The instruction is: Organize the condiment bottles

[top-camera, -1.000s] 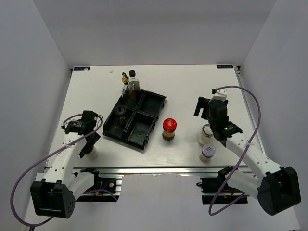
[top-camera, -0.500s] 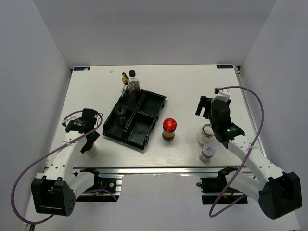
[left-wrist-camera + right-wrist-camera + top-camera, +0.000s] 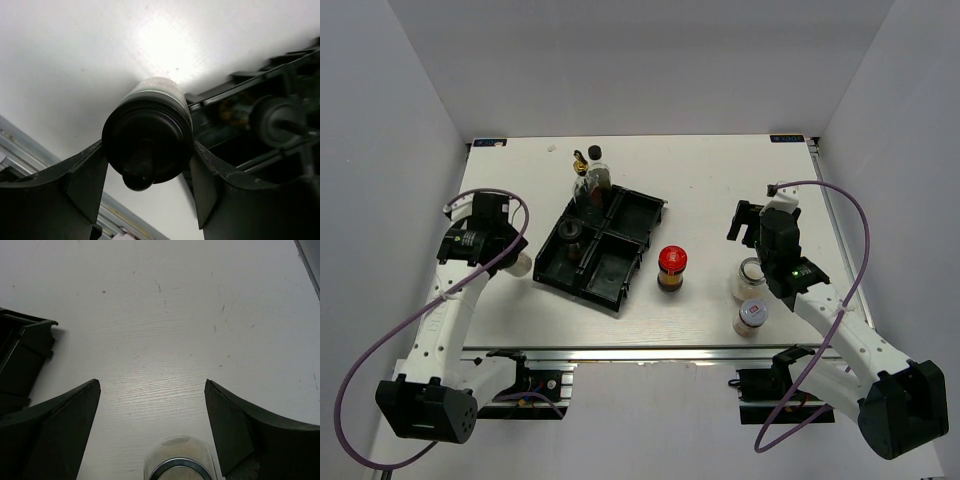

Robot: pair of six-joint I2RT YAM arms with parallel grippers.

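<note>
Nearest the arms on the right, a silver-lidded jar (image 3: 752, 313) stands on the white surface (image 3: 710, 180), and just beyond it a second silver-lidded jar (image 3: 751, 272) stands nearly touching it. The right pincer (image 3: 151, 385) hangs over that second jar with its fingers spread wide and nothing between them; in the right wrist view the jar's rim shows at the bottom edge, in the gap between the fingers. To the left, near the middle of the surface, a red-lidded jar (image 3: 671, 262) stands alone, just beside the near-right corner of the black four-compartment tray (image 3: 620, 262). On the left side, the left pincer (image 3: 148, 175) is clamped on a white black-capped bottle (image 3: 150, 127), cap toward the camera, held tilted just beside the tray's left wall. A dark black-capped bottle (image 3: 571, 235) sits in the tray's left compartment. Farthest off, a tall clear gold-capped bottle (image 3: 581, 175) and another black-capped bottle (image 3: 596, 165) stand close together at the tray's far corner, though whether both are inside the compartment is hard to tell
</note>
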